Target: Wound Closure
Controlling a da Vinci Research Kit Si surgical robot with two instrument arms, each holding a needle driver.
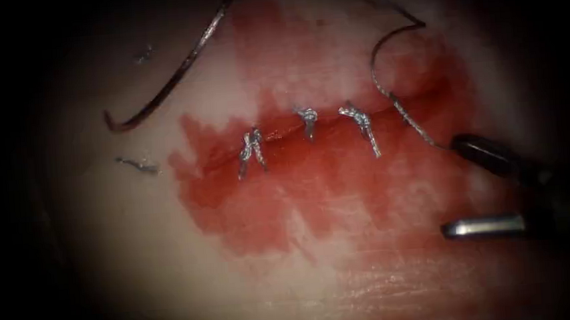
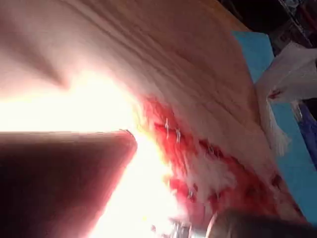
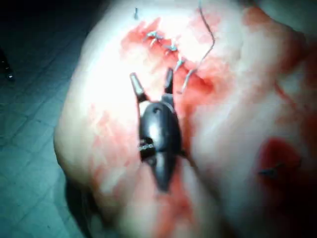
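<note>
The right gripper (image 1: pixel 451 188) is standing spread, holding nothing, right of the cut (image 1: pixel 336 126). The needle (image 1: pixel 172 74) is lying free on the tissue (image 1: pixel 138 257) upper left. It looks stiff and slippery; grasping mid-curve seems best. Thread (image 1: pixel 388 99) is trailing limp.

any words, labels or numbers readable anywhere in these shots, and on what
None: no readable text.
The right arm's tool, its jaws open and holding nothing, bears no marking that reads.
The tissue carries three knotted stitches along the cut, thread and the needle lying loose on it, upper left of the cut; no lettering.
The white packaging beside the tissue has a red spot too blurred to read.
</note>
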